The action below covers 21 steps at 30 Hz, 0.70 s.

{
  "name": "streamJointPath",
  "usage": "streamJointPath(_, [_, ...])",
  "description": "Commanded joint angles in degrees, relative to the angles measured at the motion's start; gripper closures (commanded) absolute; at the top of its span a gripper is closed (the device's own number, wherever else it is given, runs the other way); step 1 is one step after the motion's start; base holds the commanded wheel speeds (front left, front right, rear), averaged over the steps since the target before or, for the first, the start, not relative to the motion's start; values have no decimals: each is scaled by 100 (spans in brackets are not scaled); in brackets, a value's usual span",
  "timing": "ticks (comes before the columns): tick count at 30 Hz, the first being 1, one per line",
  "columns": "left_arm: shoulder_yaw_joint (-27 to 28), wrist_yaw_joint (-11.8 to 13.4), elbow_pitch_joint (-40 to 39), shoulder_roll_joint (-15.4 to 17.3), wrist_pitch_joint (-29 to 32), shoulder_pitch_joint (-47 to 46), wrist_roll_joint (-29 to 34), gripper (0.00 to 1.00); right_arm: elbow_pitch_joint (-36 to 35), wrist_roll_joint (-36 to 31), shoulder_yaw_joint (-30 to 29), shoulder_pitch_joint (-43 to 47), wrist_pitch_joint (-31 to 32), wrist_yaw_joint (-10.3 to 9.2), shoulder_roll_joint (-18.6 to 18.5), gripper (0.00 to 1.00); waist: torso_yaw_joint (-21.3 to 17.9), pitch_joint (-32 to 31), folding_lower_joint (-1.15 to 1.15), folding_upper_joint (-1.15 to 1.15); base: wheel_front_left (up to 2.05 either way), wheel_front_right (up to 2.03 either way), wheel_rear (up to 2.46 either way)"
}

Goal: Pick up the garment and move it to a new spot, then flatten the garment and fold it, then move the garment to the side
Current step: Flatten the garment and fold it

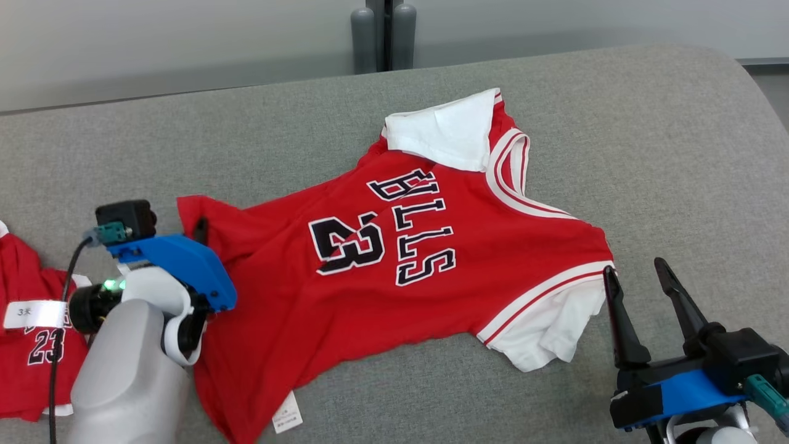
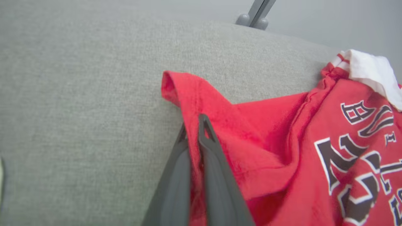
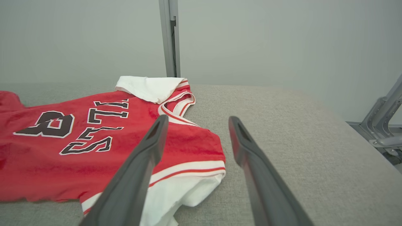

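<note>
At the left of the head view, about halfway down, the left gripper [image 2: 193,125] was pinched shut on the garment [image 1: 400,259]. In the left wrist view red cloth was squeezed between its two dark fingers, at the hem edge just below a curled corner. Just beside that arm at the lower left lay a second garment [image 1: 31,351], also red, with a "23" and a white paper tag [image 1: 34,313] on it. A care label [image 1: 286,413] stuck out from the near edge of the held garment.

At the lower right, the right gripper [image 1: 636,271] stood with its jaws spread wide and nothing between them. It was just beside the near sleeve [image 1: 548,333], which was white under red-and-white trim. Whether its inner finger touched the cloth could not be told.

The garment was a red jersey. It lay spread, face up but wrinkled, across the middle of the grey cushion [image 1: 647,154]. Its dark lettering and "23" ran sideways in the head view, and its striped neckline was turned toward the robot's right. Beyond that, the far sleeve [image 1: 450,132] was folded over onto the red chest. Past the cushion's back edge stood two rounded grey posts [image 1: 382,31] against a pale wall [image 1: 154,43].
</note>
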Motion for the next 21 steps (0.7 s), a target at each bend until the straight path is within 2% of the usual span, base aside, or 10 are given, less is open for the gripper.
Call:
streamJointPath(1, [-27,-27,-15,71,-165,-196,60,100,-38,25,22,-120,-26,3,-2,0,-22,81,0,0,0,0,0])
streamJointPath(7, [-142,-112,15,396,-846,-823,359,100,-103,26,110,-238,-54,2,-3,0,-167,359,0,0,0,0,0])
streamJointPath(14, [-171,-117,312,653,-1080,-1550,468,100,-93,85,117,-361,-117,2,-3,0,-342,709,0,0,0,0,0])
streamJointPath(15, [-161,-122,386,643,-1064,-1597,434,94,-80,88,119,-371,-129,2,-2,0,-354,734,0,0,0,0,0])
streamJointPath(16, [-164,-131,443,636,-1078,-1645,432,42,-69,95,114,-384,-128,2,-3,0,-358,751,0,0,0,0,0])
streamJointPath(17, [-178,-140,496,630,-1103,-1692,430,0,-60,101,108,-399,-136,2,-3,0,-355,761,0,0,0,0,0])
streamJointPath(21, [-258,-156,666,536,-1208,-1630,433,0,-33,103,36,-418,-125,3,-2,0,-236,717,0,0,0,0,0])
